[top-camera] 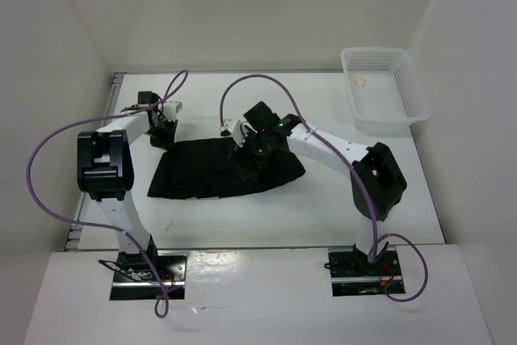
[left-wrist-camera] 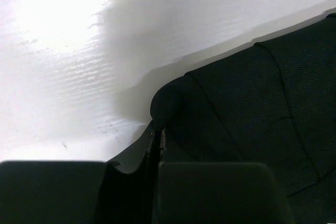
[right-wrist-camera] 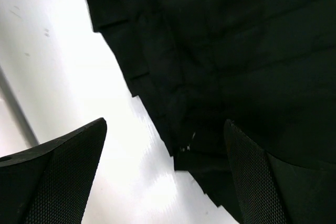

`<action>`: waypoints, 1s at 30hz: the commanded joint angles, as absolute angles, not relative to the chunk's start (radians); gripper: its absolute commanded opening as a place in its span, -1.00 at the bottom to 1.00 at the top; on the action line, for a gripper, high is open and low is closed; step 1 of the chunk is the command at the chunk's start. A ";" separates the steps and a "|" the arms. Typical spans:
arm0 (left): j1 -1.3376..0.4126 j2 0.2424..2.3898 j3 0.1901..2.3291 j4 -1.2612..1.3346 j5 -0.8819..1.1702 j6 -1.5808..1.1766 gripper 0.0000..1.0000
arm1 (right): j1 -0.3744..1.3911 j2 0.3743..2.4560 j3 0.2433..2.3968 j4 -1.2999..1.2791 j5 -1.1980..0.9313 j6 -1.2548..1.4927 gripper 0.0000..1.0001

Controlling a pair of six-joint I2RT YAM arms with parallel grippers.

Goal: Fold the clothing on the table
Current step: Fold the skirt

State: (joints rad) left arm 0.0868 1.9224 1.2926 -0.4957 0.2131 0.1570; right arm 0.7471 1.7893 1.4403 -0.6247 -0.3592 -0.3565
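At the near edge, the two arm bases (top-camera: 149, 268) (top-camera: 359, 268) sit bolted side by side, with purple cables (top-camera: 36, 175) looping up from them along the arms.

Beyond them the white tabletop (top-camera: 242, 220) (left-wrist-camera: 63, 51) (right-wrist-camera: 63, 77) carries the black pleated skirt (top-camera: 202, 174) (left-wrist-camera: 252, 108) (right-wrist-camera: 236, 51). The skirt lies spread out around the middle of the tabletop, closer to the left side.

The right fingers (top-camera: 246, 161) (right-wrist-camera: 252, 171) are over the right half of the skirt and stand wide apart, holding nothing. In the right wrist view they straddle the skirt's stepped, pleated edge. One finger is above bare tabletop and the other above black cloth.

A little farther back, the left fingers (top-camera: 166, 131) (left-wrist-camera: 157, 137) are down at the skirt's far left corner. They are pressed together, and in the left wrist view the cloth's rounded edge bunches up right at their tips and looks pinched between them.

Farthest off, at the far right corner, stands a white mesh basket (top-camera: 388, 123), well apart from the skirt. A small orange ring (top-camera: 360, 82) lies inside it.
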 commanded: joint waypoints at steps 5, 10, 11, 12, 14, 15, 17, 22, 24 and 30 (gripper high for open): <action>0.103 1.881 1.278 -0.508 0.195 0.130 -1.00 | 0.643 1.885 1.437 -0.686 -0.334 -0.413 0.91; 0.103 1.881 1.278 -0.517 0.227 0.140 -1.00 | 0.481 1.908 1.399 -0.693 -0.344 -0.451 0.91; 0.103 1.881 1.278 -0.517 0.227 0.140 -1.00 | 0.465 1.908 1.387 -0.693 -0.330 -0.451 0.91; 0.103 1.881 1.278 -0.517 0.236 0.140 -1.00 | 0.453 1.917 1.387 -0.693 -0.316 -0.451 0.91; 0.103 1.881 1.278 -0.526 0.245 0.140 -1.00 | 0.434 1.927 1.387 -0.693 -0.290 -0.451 0.91; 0.103 1.881 1.278 -0.526 0.245 0.140 -1.00 | 0.425 1.936 1.387 -0.693 -0.290 -0.451 0.91; 0.103 1.881 1.287 -0.535 0.255 0.130 -1.00 | 0.413 1.936 1.387 -0.707 -0.316 -0.451 0.91; 0.103 1.881 1.324 -0.566 0.274 0.100 -1.00 | 0.393 1.911 1.399 -0.752 -0.454 -0.451 0.91; 0.103 1.881 1.335 -0.566 0.275 0.087 -1.00 | 0.383 1.933 1.422 -0.797 -0.515 -0.451 0.91; 0.103 1.881 1.335 -0.557 0.249 0.000 -1.00 | 0.341 1.977 1.436 -0.827 -0.618 -0.462 0.91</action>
State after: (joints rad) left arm 0.0959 1.9167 1.3033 -0.5461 0.2401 0.0692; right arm 0.3748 1.9614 1.4090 -0.7876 -0.5358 -0.4438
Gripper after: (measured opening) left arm 0.018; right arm 0.957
